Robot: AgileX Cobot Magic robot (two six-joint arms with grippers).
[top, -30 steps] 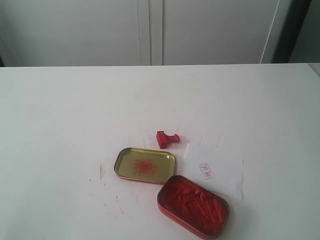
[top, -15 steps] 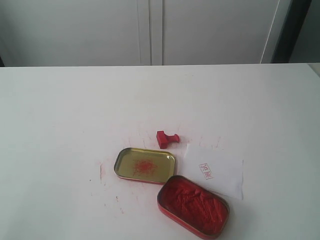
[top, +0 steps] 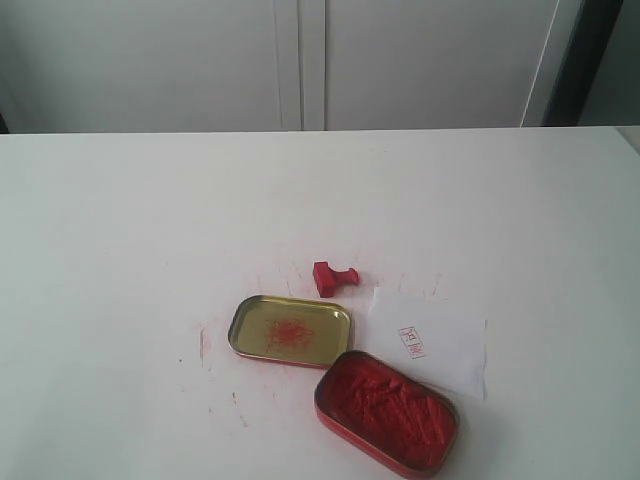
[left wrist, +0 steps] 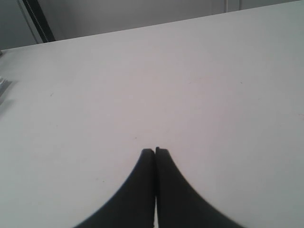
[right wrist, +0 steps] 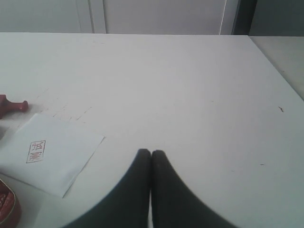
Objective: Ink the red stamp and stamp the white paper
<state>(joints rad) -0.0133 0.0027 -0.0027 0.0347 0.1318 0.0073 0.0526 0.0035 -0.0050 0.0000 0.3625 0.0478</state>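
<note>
The small red stamp lies on its side on the white table, just beyond the gold lid. To its right lies the white paper, which bears a red imprint. The right wrist view shows the same paper, its imprint and the stamp's handle at the picture's edge. My right gripper is shut and empty over bare table beside the paper. My left gripper is shut on nothing over bare table. Neither gripper shows in the exterior view.
The open red tin of red ink paste sits at the table's front edge, touching the paper's corner. Its gold lid lies face up to its left, smeared red. Red smudges mark the table. Grey cabinet doors stand behind.
</note>
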